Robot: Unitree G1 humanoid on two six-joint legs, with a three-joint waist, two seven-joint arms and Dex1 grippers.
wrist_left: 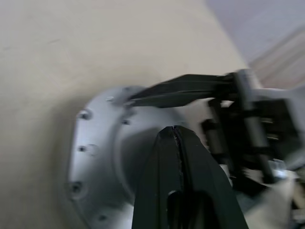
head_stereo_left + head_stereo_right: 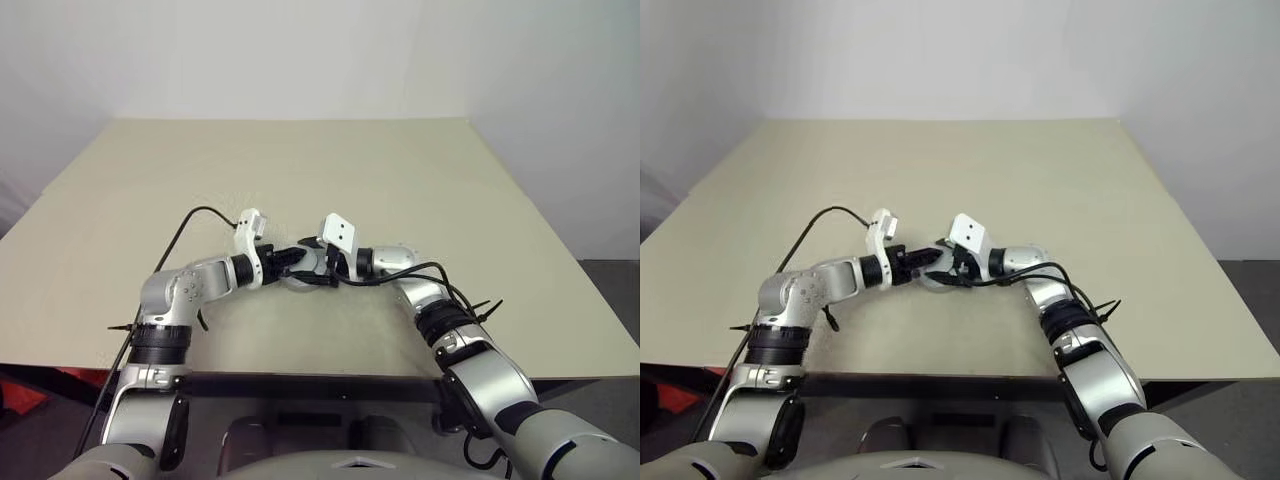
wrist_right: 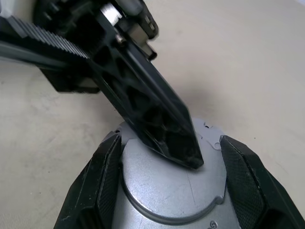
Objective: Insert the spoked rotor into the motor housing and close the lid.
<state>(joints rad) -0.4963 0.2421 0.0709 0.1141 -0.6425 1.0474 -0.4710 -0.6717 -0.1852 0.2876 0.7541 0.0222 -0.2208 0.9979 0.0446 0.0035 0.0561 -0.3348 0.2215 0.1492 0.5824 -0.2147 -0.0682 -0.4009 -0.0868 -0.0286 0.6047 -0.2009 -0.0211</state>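
I have the right end effector (image 3: 164, 183) spread wide around the lid (image 3: 167, 191), a finger on each side of its rim, where it sits near the front edge of the surface (image 2: 420, 180); the rotor and housing I judge to be underneath. The left end effector (image 3: 193, 160), fingers closed together and holding nothing, has its tip on the lid's top. I'd press straight down at the centre, keeping my right side steady so the lid seats level rather than tilting.
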